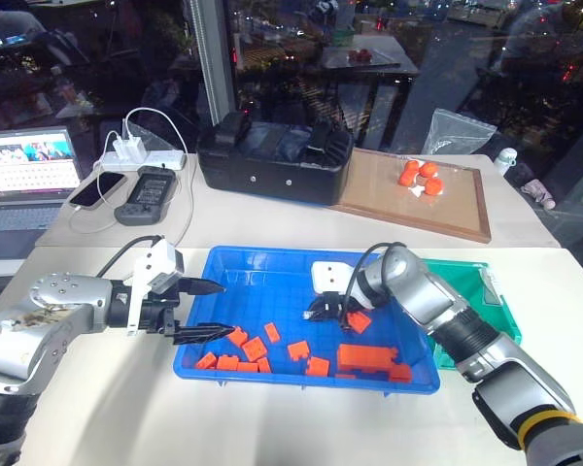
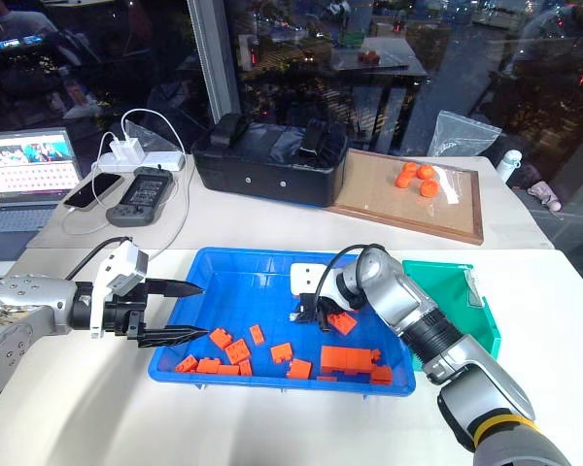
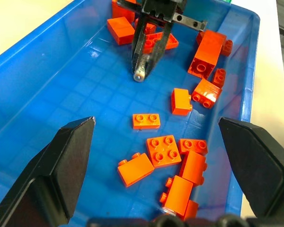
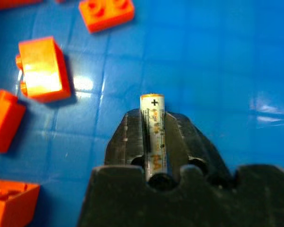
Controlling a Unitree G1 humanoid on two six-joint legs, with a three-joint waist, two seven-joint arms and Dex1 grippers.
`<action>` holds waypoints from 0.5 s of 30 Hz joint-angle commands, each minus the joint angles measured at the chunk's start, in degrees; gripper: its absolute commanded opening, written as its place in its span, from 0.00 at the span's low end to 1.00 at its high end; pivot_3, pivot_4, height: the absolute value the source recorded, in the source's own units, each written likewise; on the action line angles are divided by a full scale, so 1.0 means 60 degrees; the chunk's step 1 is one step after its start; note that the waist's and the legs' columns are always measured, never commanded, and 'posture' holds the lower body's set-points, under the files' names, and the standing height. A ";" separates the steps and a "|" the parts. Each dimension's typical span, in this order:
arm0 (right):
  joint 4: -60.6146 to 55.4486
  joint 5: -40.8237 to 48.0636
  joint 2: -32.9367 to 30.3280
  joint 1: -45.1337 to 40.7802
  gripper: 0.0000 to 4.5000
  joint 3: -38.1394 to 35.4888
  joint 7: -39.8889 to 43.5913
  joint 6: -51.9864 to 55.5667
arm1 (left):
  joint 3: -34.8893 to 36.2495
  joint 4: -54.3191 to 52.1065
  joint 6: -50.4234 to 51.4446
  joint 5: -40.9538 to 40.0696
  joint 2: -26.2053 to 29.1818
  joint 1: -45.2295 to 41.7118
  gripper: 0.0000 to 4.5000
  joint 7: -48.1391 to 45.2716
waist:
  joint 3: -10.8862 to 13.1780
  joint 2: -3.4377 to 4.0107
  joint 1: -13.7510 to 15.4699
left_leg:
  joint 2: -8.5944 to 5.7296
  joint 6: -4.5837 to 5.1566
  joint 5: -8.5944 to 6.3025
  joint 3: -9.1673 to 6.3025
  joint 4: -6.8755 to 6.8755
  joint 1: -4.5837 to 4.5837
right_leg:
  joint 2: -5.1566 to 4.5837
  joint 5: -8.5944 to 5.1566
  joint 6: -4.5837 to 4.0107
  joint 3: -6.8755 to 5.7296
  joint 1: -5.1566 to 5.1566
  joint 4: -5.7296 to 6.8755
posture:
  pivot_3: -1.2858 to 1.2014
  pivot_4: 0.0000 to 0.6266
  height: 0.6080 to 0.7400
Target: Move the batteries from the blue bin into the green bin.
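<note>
The blue bin (image 1: 262, 291) lies in front of me with orange blocks (image 1: 364, 357) scattered along its near side. My right gripper (image 1: 314, 314) reaches down into the bin's middle and is shut on a battery (image 4: 153, 127), a thin silvery cylinder with a plus mark, lying lengthwise between the fingers just above the bin floor. The battery's tip (image 3: 140, 74) pokes out past the fingers. My left gripper (image 1: 225, 309) hangs open over the bin's left side, holding nothing. The green bin (image 1: 486, 291) stands against the blue bin's right end.
Behind the blue bin are a black box (image 1: 272, 160) and a brown wooden tray (image 1: 408, 209) with orange fruit-like pieces (image 1: 420, 177). A laptop (image 1: 29, 175), a phone (image 1: 97, 188) and a power strip (image 1: 141, 155) sit at the back left.
</note>
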 commanded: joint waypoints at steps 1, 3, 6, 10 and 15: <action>-0.1352 0.0622 -0.0088 -0.0267 0.06 -0.1267 -0.0342 0.0518 | 0.0228 -0.0161 -0.0148 -0.0353 -0.0089 -0.0407 1.00 -0.0138 | 0.0001 0.0002 0.0002 | 0.0000 0.0000 0.0000 -0.0001 0.0000 0.0000 | -0.0001 0.0000 0.0000 0.0001 -0.0001 0.0001 | 0.52 0.24 0.97; -0.2078 0.1078 -0.0494 -0.0510 0.06 -0.2152 -0.0362 0.1377 | 0.0182 -0.0088 -0.0112 -0.0536 -0.0238 -0.0646 1.00 -0.0162 | 0.0003 0.0002 0.0026 | 0.0000 0.0000 0.0000 -0.0002 0.0000 -0.0006 | -0.0001 0.0000 0.0001 0.0000 -0.0004 0.0001 | 0.52 0.24 0.97; -0.2617 0.1466 -0.1382 -0.0726 0.06 -0.3118 -0.0324 0.2530 | 0.0076 -0.0012 -0.0051 -0.0706 -0.0471 -0.0945 1.00 -0.0157 | 0.0004 0.0004 0.0089 | -0.0005 -0.0001 0.0000 0.0000 0.0004 -0.0006 | -0.0013 0.0001 0.0003 -0.0003 0.0001 -0.0001 | 0.52 0.24 0.97; -0.2323 0.1517 -0.3335 -0.0759 0.06 -0.4176 -0.0253 0.3489 | -0.0107 0.0152 0.0034 -0.0873 -0.0793 -0.1331 1.00 -0.0150 | 0.0004 0.0005 0.0194 | -0.0011 -0.0007 -0.0004 0.0002 -0.0002 0.0001 | -0.0027 -0.0019 -0.0030 -0.0027 -0.0005 -0.0067 | 0.52 0.24 0.97; -0.2313 0.1509 -0.5887 0.1013 0.06 -0.5264 -0.0053 0.4153 | -0.0401 0.0625 -0.0035 -0.0820 -0.1065 -0.1921 1.00 -0.0344 | 0.0005 0.0009 0.0250 | -0.0019 0.0003 -0.0004 0.0004 -0.0010 -0.0011 | -0.0036 -0.0031 -0.0054 -0.0020 0.0009 -0.0110 | 0.52 0.24 0.97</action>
